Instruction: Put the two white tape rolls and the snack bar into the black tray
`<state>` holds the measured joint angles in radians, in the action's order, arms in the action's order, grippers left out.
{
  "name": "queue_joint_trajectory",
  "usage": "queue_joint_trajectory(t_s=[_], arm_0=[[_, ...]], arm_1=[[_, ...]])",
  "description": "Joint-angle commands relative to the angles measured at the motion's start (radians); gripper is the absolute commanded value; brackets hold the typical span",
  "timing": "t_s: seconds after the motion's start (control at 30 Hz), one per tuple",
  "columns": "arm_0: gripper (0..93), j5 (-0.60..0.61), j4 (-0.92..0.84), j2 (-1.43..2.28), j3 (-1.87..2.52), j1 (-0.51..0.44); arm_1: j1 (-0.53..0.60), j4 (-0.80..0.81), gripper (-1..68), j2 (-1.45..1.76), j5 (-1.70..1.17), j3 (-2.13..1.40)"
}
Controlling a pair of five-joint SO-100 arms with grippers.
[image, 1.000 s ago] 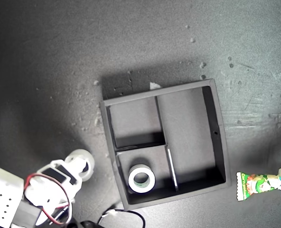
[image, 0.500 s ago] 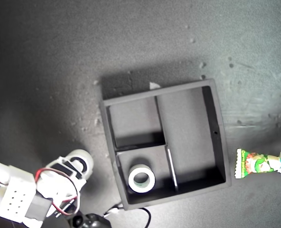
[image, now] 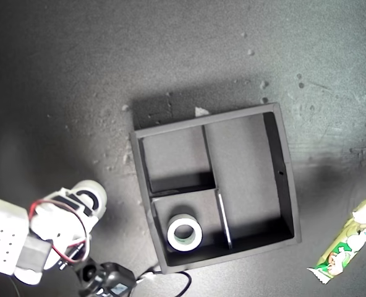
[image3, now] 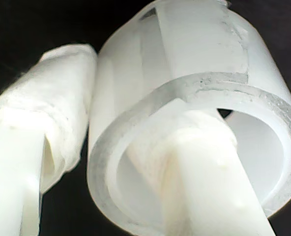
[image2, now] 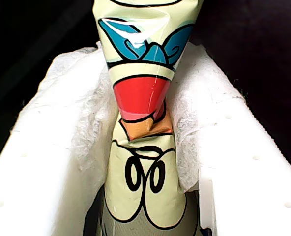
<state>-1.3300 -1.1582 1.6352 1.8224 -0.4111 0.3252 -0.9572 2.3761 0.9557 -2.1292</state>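
The black tray (image: 287,185) sits mid-table in the exterior view. One white tape roll (image: 184,232) lies flat in its small compartment nearest the view's bottom. A second white tape roll (image: 89,193) is off the tray toward the exterior view's left, held by my second gripper (image: 84,201). In the second wrist view one finger (image3: 204,177) passes through this roll (image3: 185,54) and the other presses its outer wall. The snack bar (image: 350,241) hangs tilted at the exterior view's right edge. My first gripper (image2: 145,78) is shut on the bar (image2: 140,162) between its padded fingers (image2: 81,123).
My second arm's black wrist camera and its thin cable (image: 170,279) are by the tray's corner near the exterior view's bottom. A small white scrap (image: 201,112) sits just beyond the tray's far wall. Pale specks dot the dark tabletop (image: 78,74).
My second gripper has drawn the held roll a little toward the exterior view's left. The snack bar has swung from lying level to a steep diagonal at that view's right edge.
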Motion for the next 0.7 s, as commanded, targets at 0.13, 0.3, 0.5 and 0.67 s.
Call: queue_joint_trajectory(t_s=[0.13,0.3,0.5,0.67], arm_0=[[0.0,0.304,-0.127,0.256,-0.175,0.229],[0.0,0.454,-0.209,0.118,-0.486,0.333],[0.0,0.499,-0.371,-0.241,-0.96,0.314],[0.0,0.48,-0.678,-0.678,-1.623,0.281]], arm_1=[[-0.155,0.028,-0.7,-0.109,-0.431,0.16],[-0.242,0.02,-0.7,-0.454,-0.643,0.428],[-0.264,-0.179,-0.6,-0.865,-0.804,0.942],[-0.232,-0.259,-0.3,-1.045,-0.827,1.117]])
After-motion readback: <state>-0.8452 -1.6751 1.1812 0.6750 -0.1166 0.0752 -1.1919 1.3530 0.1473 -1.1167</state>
